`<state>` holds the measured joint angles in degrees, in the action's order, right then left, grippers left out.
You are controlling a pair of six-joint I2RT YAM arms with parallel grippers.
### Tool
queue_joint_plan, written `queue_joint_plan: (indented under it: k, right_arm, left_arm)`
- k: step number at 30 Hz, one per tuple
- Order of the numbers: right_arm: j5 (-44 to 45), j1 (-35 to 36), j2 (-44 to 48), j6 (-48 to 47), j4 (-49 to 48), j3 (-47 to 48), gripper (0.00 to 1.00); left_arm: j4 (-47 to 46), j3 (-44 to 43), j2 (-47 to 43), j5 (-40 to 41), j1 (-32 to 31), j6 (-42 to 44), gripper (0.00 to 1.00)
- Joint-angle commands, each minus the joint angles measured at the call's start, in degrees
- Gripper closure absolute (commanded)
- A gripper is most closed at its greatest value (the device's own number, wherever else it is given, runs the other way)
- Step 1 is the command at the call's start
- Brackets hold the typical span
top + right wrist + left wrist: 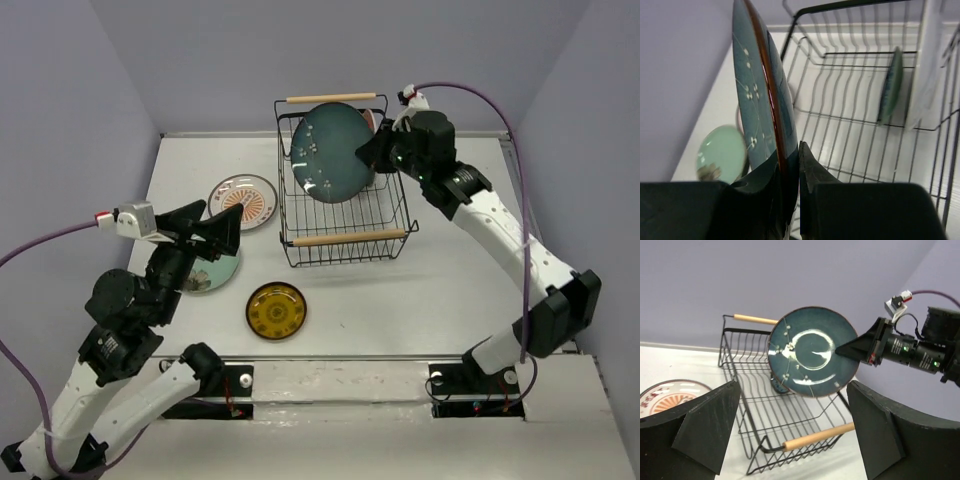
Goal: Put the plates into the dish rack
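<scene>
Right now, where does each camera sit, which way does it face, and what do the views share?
Top external: above and behind the bases, looking down at the table; both arms show, left gripper open, right gripper clamping the large blue-teal round plate over the black wire dish rack.
Left wrist: on the left arm, facing the rack; its spread fingers frame the bottom.
Right wrist: on the right arm, looking along its shut fingers into the rack, plate edge-on.
Shared: all three show plate and rack.
</scene>
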<state>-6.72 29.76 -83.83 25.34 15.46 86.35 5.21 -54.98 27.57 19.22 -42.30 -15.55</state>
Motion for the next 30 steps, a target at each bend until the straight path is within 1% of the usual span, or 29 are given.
queue_joint_plan:
  k: [1,2,3,5,6,9,10,12,14,16,20,27,30]
  right_arm:
    - [24.44,4.16,-5.71,-0.90,-4.92,13.83,0.93]
    - [27.78,4.78,-7.47,-2.04,-3.61,16.11,0.93]
    - [33.99,6.35,-11.23,-4.66,-3.08,20.57,0.93]
    - [39.21,7.59,-15.37,-7.66,-1.67,25.69,0.93]
    - [44.11,8.20,-19.49,-10.81,-0.88,30.50,0.93]
    - [49.86,9.70,-25.48,-16.61,-0.52,37.47,0.93]
    - [53.36,10.40,-29.42,-18.12,-0.44,41.84,0.93]
    - [58.28,10.93,-32.96,-21.63,-0.52,45.74,0.93]
    - [60.94,11.46,-37.27,-23.66,-0.61,50.21,0.93]
    - [62.97,11.46,-40.08,-27.08,-2.10,52.33,0.93]
    - [64.90,11.46,-42.55,-30.16,-4.91,53.05,0.93]
    - [66.31,11.46,-44.75,-31.50,-6.68,51.91,0.93]
    - [65.61,10.94,-44.58,-29.75,-6.76,48.06,0.93]
  left_arm:
    - [0.59,4.44,0.38,5.74,-0.15,4.83,0.01]
    - [0.33,5.66,0.12,5.65,-0.23,4.92,0.01]
    - [-0.11,6.28,-0.67,5.48,-0.15,5.09,0.01]
    - [-0.38,8.13,-1.81,5.30,-0.15,4.83,0.01]
    - [-0.38,8.66,-2.26,5.39,-0.15,4.57,0.01]
    - [-0.38,9.54,-3.23,5.48,-0.15,4.21,0.01]
    - [-0.38,9.45,-3.23,5.21,-0.15,4.21,0.01]
    - [-0.82,9.80,-3.14,3.81,-0.06,4.04,0.01]
    - [-1.08,10.07,-2.88,2.67,0.03,3.77,0.01]
    - [-1.00,10.16,-2.44,1.79,0.20,3.42,0.01]
    - [-1.43,10.59,-2.61,1.34,0.64,2.98,0.01]
    - [-1.52,10.68,-2.96,1.61,1.17,2.81,0.01]
    - [-1.61,10.77,-2.61,1.34,1.35,2.72,0.01]
